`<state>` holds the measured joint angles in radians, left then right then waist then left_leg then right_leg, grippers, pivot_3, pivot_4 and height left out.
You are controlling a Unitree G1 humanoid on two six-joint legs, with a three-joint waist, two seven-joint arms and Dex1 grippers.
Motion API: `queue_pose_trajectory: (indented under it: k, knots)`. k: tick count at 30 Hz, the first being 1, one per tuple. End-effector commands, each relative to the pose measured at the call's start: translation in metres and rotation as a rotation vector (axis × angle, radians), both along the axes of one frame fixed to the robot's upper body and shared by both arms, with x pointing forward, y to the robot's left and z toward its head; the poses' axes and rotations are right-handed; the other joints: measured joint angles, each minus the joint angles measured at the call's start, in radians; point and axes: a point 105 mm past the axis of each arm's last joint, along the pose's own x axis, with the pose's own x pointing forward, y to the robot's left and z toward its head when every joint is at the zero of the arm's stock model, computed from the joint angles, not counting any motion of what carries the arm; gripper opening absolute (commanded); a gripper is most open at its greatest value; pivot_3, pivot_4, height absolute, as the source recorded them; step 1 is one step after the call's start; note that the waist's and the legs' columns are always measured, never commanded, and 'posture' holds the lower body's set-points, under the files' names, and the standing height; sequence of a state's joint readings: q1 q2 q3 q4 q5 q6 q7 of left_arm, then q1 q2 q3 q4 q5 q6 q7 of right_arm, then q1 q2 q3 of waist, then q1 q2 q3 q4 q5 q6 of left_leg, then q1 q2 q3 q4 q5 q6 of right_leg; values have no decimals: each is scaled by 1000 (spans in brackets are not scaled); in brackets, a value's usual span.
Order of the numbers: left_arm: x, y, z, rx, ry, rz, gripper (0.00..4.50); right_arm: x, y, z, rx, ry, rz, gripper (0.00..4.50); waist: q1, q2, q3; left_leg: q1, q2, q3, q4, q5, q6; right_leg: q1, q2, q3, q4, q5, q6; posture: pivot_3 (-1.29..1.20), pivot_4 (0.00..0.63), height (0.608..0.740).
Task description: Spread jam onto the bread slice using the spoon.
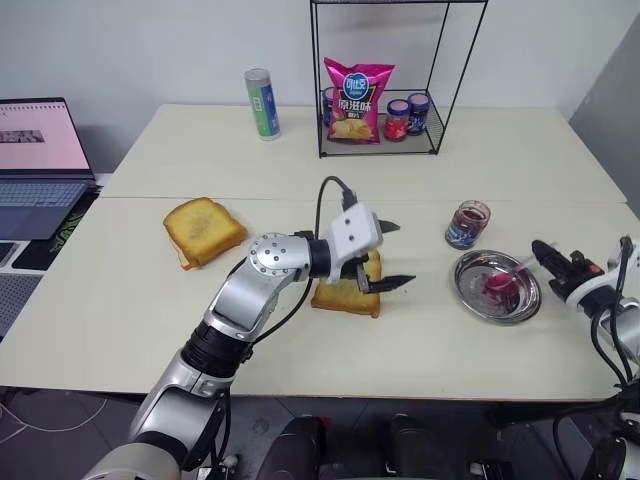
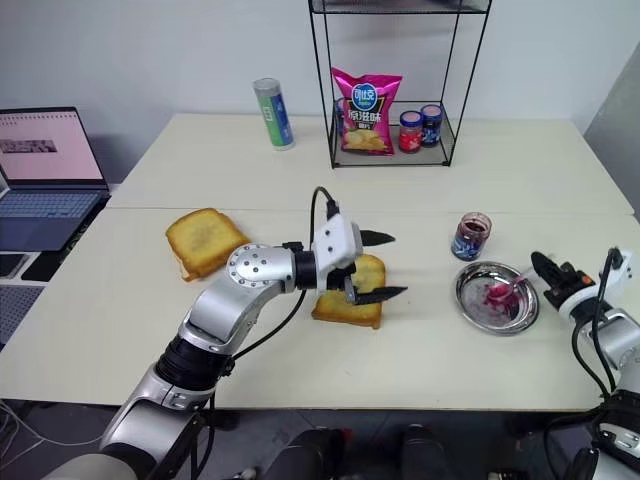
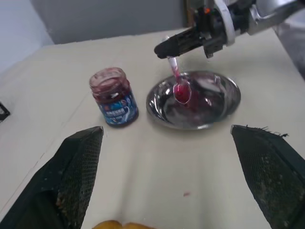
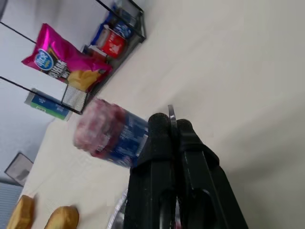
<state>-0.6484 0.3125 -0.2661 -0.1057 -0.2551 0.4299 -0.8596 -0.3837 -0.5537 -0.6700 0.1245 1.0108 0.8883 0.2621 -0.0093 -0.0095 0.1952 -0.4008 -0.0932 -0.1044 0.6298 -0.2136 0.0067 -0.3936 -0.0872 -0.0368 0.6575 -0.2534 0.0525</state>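
My right claw [image 1: 541, 250] is clamped shut on the handle of the spoon [image 3: 179, 82], and the spoon hangs from it tip-down, its jam-smeared bowl just over the plate [image 1: 469, 290]. The plate sits near the right edge of the worktop [image 1: 120, 310] and carries red smears. Just behind it stands the jar of jam [image 1: 467, 224], lid off, close beside the plate but not touching it.

My left claw [image 1: 388, 254] hangs with its fingers spread wide and holds nothing. It hovers over the right end of the bread slice [image 1: 345, 296], which lies flat near the middle of the worktop, well to the left of the plate. From the head views my left forearm and claw cover much of the slice's upper part, so only its near edge and crust show clearly. The black fingers point toward the plate, with bare worktop between them and it.

A second slice [image 1: 203, 229], browner in the centre, lies further left, apart from the first. At the back stands a wire rack [image 1: 390, 80] with a pink crisp bag [image 1: 356, 100] and three blue-lidded jars [image 1: 408, 116] inside. A green and blue can [image 1: 262, 103] stands left of the rack. A laptop [image 1: 38, 160] sits open beyond the worktop's left edge.
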Motion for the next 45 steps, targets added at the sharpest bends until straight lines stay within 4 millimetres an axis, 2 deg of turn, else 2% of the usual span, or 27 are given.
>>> queue_pose_trajectory:
  k: [1, 3, 8, 10, 18, 30, 39, 45]
  knots:
    - [12, 5, 19, -157, 47, 84, 4500, 16, 24, 75, -132, -208, -53, 40, -2, 0, 0, 0, 0, 0, 0, 0, 0, -1, 0, 0, 1, 0, 0, 0, 150, 740]
    - [15, 2, 23, -213, 91, 101, 4500, 27, 33, 92, -163, -246, -77, 40, 0, 0, 0, 0, 0, -1, 0, 0, 0, -1, 0, -1, 1, 0, 0, 0, 150, 740]
    - [13, -10, 28, -236, 102, 99, 4500, 46, 46, 110, -279, -288, -108, 40, 12, 0, 0, -2, -1, -1, 0, 0, 0, -1, 0, -1, 0, 1, -1, 0, 150, 740]
    - [11, -11, 27, -236, 102, 98, 4500, 51, 49, 106, -364, -285, -118, 40, 12, 0, 0, -2, -2, -1, 0, 0, 0, -1, 0, -1, -1, 3, -4, 0, 150, 740]
    - [9, -3, 24, -207, 89, 123, 4500, 53, 55, 99, -448, -290, -92, 40, 8, 0, 0, -10, -2, 1, 0, 2, -3, -12, 0, 1, 2, 3, -5, 0, 150, 740]
    - [8, 0, 21, -179, 82, 131, 4500, 51, 62, 82, -491, -253, -58, 40, 7, 0, 0, -9, -2, 1, 1, 1, -1, -12, 0, 1, 3, 3, -5, 0, 150, 740]
    - [6, -1, 21, -170, 79, 124, 4500, 56, 73, 65, -691, -238, -22, 40, 7, 0, 0, -9, -2, 1, 1, 1, -2, -12, 0, 1, 4, 3, -5, 0, 150, 740]
    - [6, 0, 21, -168, 78, 129, 4500, 60, 78, 53, -705, -223, -4, 40, 7, 0, 0, -9, -2, 1, 1, 1, -2, -12, 0, 1, 4, 3, -5, 0, 150, 740]
